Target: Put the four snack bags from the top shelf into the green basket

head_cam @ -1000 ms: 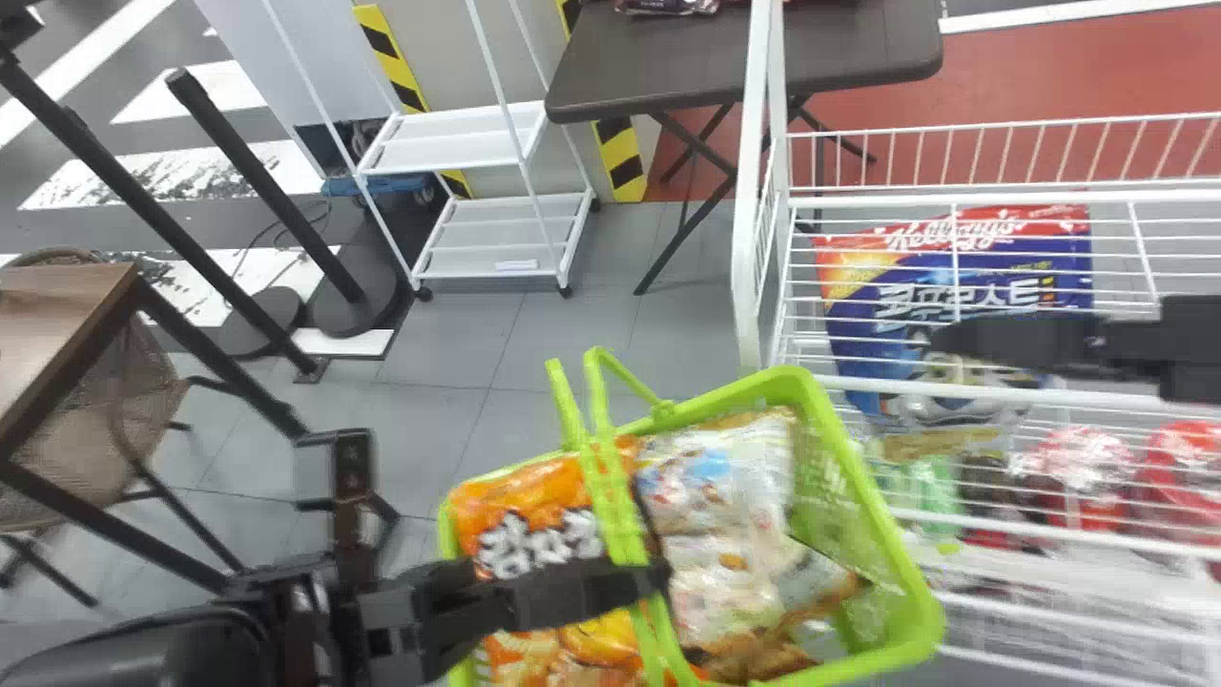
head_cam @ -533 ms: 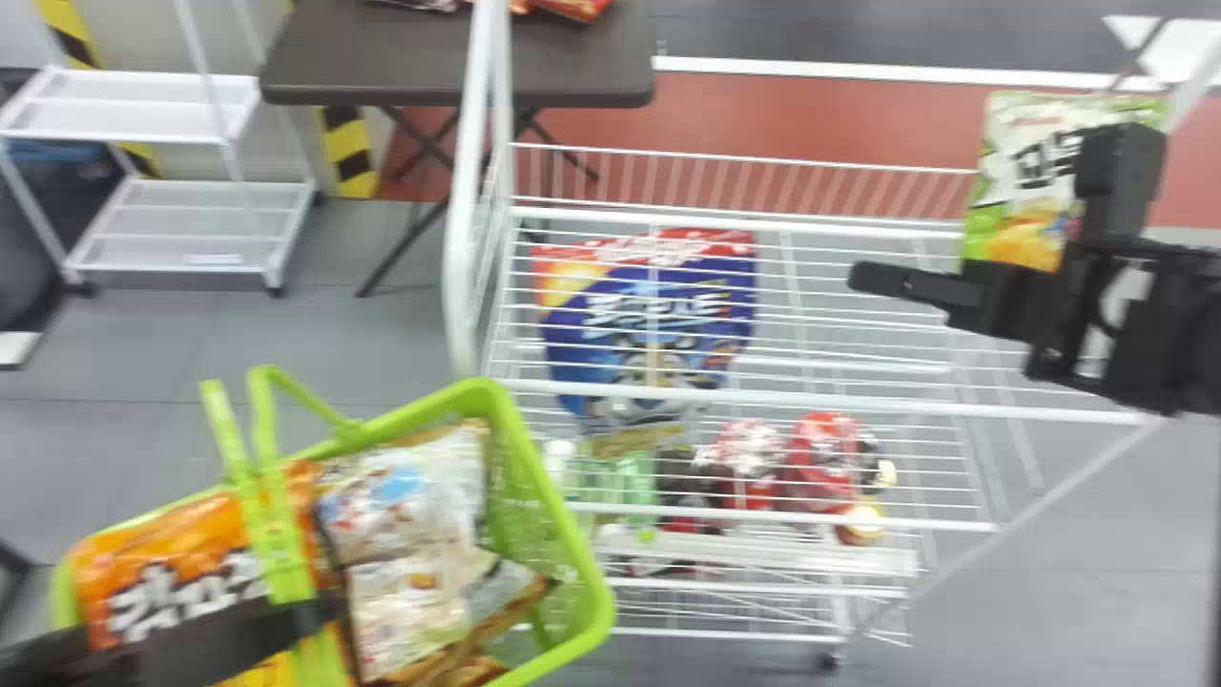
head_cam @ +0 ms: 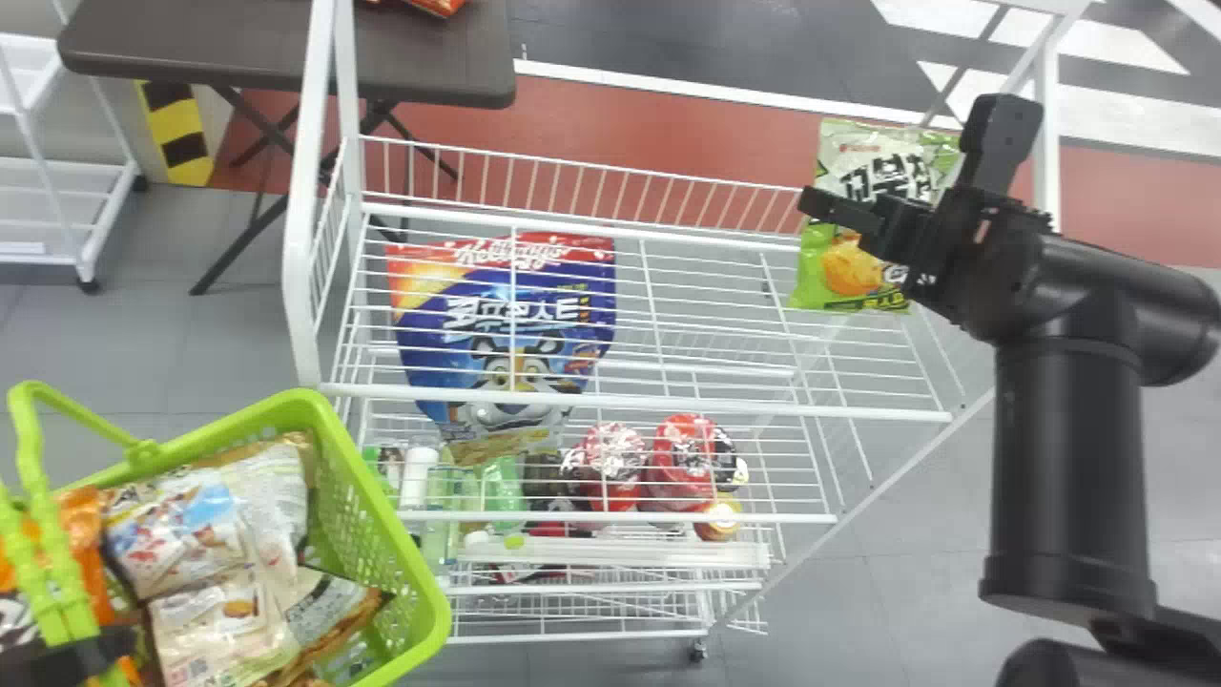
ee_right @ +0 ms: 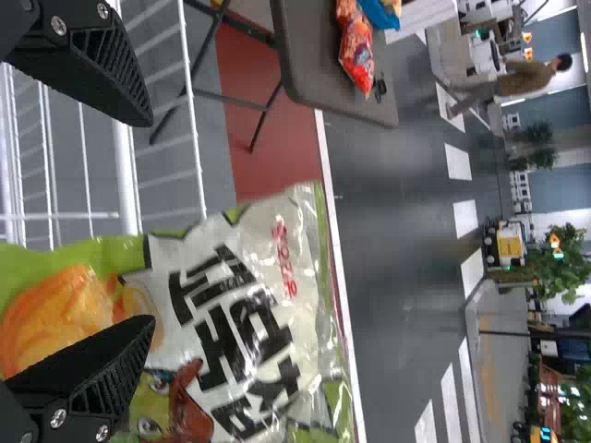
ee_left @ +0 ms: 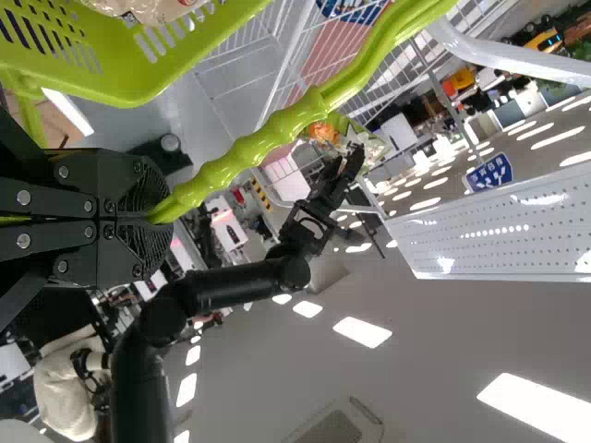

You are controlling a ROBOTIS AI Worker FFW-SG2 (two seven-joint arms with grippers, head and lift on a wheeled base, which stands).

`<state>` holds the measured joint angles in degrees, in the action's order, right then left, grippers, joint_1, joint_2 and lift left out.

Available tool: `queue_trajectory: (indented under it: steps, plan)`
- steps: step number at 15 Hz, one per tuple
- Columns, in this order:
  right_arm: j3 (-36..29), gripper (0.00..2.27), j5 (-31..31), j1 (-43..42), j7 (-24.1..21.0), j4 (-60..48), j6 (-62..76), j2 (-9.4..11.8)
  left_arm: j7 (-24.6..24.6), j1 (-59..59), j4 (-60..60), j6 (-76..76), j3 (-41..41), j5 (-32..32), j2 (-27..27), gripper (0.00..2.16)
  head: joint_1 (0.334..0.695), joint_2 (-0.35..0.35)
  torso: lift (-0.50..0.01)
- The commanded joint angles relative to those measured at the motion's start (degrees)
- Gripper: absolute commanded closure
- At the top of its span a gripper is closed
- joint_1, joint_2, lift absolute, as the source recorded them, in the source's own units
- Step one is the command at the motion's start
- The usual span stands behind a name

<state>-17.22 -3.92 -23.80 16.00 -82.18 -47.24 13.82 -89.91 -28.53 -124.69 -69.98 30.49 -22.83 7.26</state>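
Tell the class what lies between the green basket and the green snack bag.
Across the head view, the blue bag, seen through the white wire rack, lies between the green basket and the green snack bag.

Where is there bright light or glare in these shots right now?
Left wrist view: glaring ceiling lights, sheen along the green plastic basket handle; right wrist view: glints on the green-and-white plastic snack bag; head view: white patches, probably glare, on the round red wrapped packs.

with the right arm [head_cam: 1068,458] bent, the right tool [head_cam: 908,153] holds its 2 fingers [head_cam: 1000,134] spread while the left tool [head_cam: 86,653] is closed.
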Motion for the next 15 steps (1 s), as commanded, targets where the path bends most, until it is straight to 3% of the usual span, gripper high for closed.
queue_trajectory:
  steps: [1,4,5,7,8,9,10,11,15]
  plan:
    - [-0.6,0.05,2.3,-2.6,-0.3,6.8,5.3,0.2,-0.7,0.1,0.7,0.4,0.1,0.0,-0.1,2.15,0.695,-0.286,-0.006]
    - [-1.0,0.08,6.1,-5.4,-0.5,12.5,7.0,0.2,-0.7,0.1,1.4,0.8,0.4,0.0,0.0,2.15,0.695,-0.309,-0.006]
    - [-1.0,0.18,6.3,-5.9,-0.6,13.5,7.0,0.2,-0.7,0.1,1.4,0.8,0.4,-0.1,-0.1,2.15,0.695,-0.313,-0.006]
    - [-1.0,0.6,7.3,-6.3,-0.6,13.9,5.6,0.2,-0.7,0.1,1.6,1.1,0.4,-0.1,0.0,2.15,0.695,-0.316,-0.006]
    - [-1.1,0.94,7.4,-6.3,-0.5,13.8,4.4,0.2,-0.7,0.1,1.6,1.3,0.4,-0.1,0.0,2.15,0.695,-0.317,-0.006]
    - [-1.2,1.63,7.3,-5.9,-0.6,13.7,3.3,0.2,-0.7,0.1,1.7,1.3,0.4,-0.1,0.0,2.15,0.695,-0.319,-0.006]
    - [-1.2,2.15,7.3,-5.6,-1.6,13.0,1.4,0.2,-0.7,0.1,1.8,1.3,0.4,-0.1,0.0,2.15,0.695,-0.32,-0.006]
    - [-1.3,2.24,7.3,-5.2,-1.7,12.2,1.0,0.2,-0.7,0.1,1.8,1.3,0.4,-0.1,0.0,2.15,0.695,-0.322,-0.006]
    - [-2.4,2.25,5.1,-2.4,-1.4,7.5,-0.2,0.1,-0.7,0.1,1.9,1.3,0.4,-0.1,0.0,2.15,0.695,-0.329,-0.006]
